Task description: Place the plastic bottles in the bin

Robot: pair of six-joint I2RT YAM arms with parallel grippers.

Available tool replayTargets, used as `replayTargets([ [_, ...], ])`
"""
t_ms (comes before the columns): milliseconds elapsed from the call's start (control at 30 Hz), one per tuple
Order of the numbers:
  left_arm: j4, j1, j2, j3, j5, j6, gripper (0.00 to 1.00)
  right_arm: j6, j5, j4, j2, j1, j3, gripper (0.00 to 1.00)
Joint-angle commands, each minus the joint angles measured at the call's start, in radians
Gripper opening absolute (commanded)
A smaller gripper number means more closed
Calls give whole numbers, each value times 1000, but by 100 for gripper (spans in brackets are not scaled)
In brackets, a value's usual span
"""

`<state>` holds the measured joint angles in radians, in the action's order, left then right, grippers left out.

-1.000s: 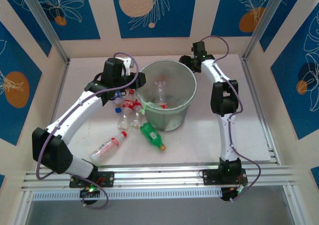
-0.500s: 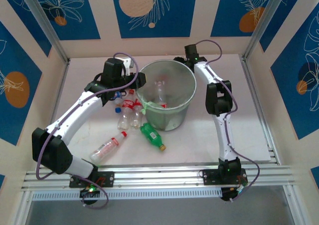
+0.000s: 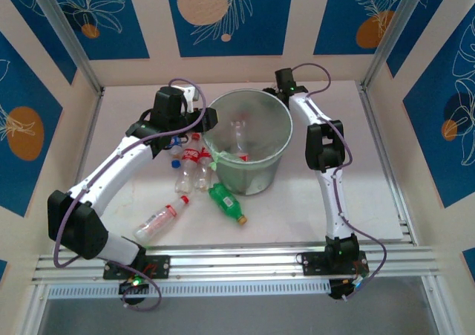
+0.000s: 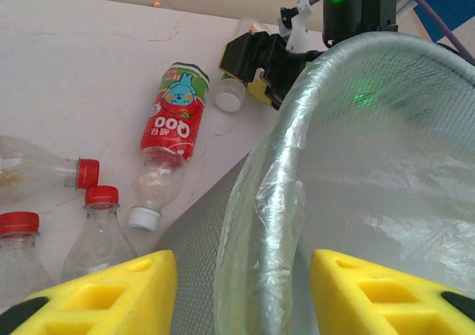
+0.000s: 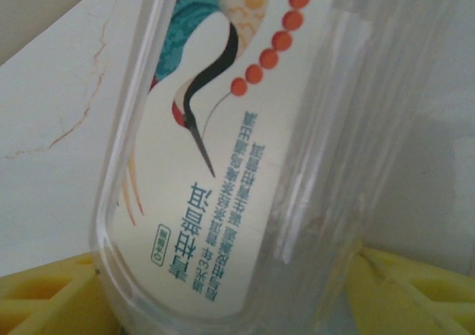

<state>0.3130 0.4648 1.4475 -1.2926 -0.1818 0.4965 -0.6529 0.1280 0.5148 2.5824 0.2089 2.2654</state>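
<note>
The bin [image 3: 256, 168] is a pale-green translucent bucket in the middle of the table, with a clear bottle [image 3: 239, 134] inside. My left gripper [image 3: 200, 119] [image 4: 241, 275] is open astride the bin's left rim [image 4: 260, 201], and its yellow fingers [image 4: 96, 290] stand clear of the plastic on both sides. My right gripper [image 3: 273, 90] [image 5: 230, 298] sits behind the bin's far rim. It is closing on a clear plastic bottle [image 5: 245, 164] with a white crane label. Two red-labelled bottles [image 3: 191, 160], a clear one [image 3: 159, 218] and a green one [image 3: 225, 201] lie on the table.
A red-labelled bottle with a white cap [image 4: 174, 123] and several red-capped ones [image 4: 89, 227] lie left of the bin, close under my left arm. Frame posts [image 3: 74, 53] and painted walls close in the table. The aluminium rail [image 3: 237, 261] runs along the near edge.
My right gripper has moved left along the bin's far rim, and its jaws have narrowed onto the bottle. The left arm and the loose bottles have stayed put.
</note>
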Motion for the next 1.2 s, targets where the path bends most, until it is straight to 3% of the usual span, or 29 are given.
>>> replayTargets([
  [0,17,-6,-7,19,11,-3,50,23,35,79,-23,-17,-39,74],
  [567,5,-6,-3,20,-9,10,50,32,45,-63,-245,-73,-413,59],
  [833,155,-6,46,-85,-69,-62,50,4,71,-120,-356,-76,-613,55],
  [1167,147,-6,54,-109,-80,-84,50,-16,70,-161,-515,-81,-817,47],
])
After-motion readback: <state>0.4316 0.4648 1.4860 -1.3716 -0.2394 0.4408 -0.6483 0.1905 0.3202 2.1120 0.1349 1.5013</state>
